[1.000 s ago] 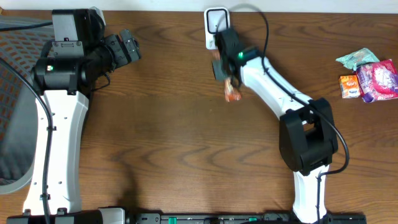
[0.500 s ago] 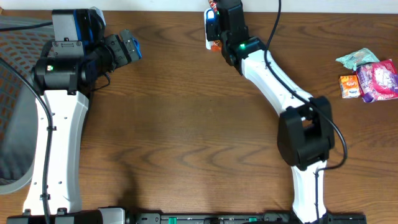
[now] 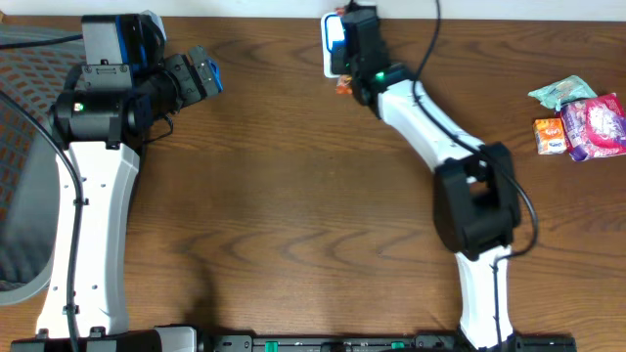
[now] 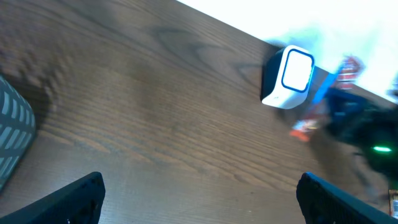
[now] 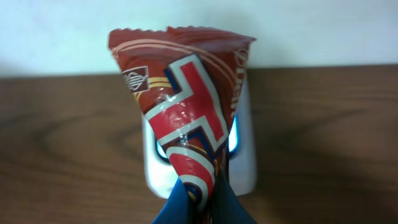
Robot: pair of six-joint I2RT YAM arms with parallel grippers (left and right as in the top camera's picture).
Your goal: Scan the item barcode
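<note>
The right tool (image 5: 198, 198), pinching the snack packet (image 5: 186, 106), holds it upright directly before the scanner (image 5: 245, 165); the left tool (image 3: 201, 75), spread, sits well apart.

Barcode scanner (image 4: 287, 78) and snack packets (image 3: 584, 122) suggest a checkout lab.

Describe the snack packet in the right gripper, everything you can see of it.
The snack packet is a glossy, crinkled red wrapper with white, blue and gold bands, a small boxed logo and a serrated far edge. The right gripper pinches it around its middle, so it fans out away from the grip. It is held in front of the white scanner, whose blue light glows behind it. Whether it touches the scanner cannot be told.
</note>
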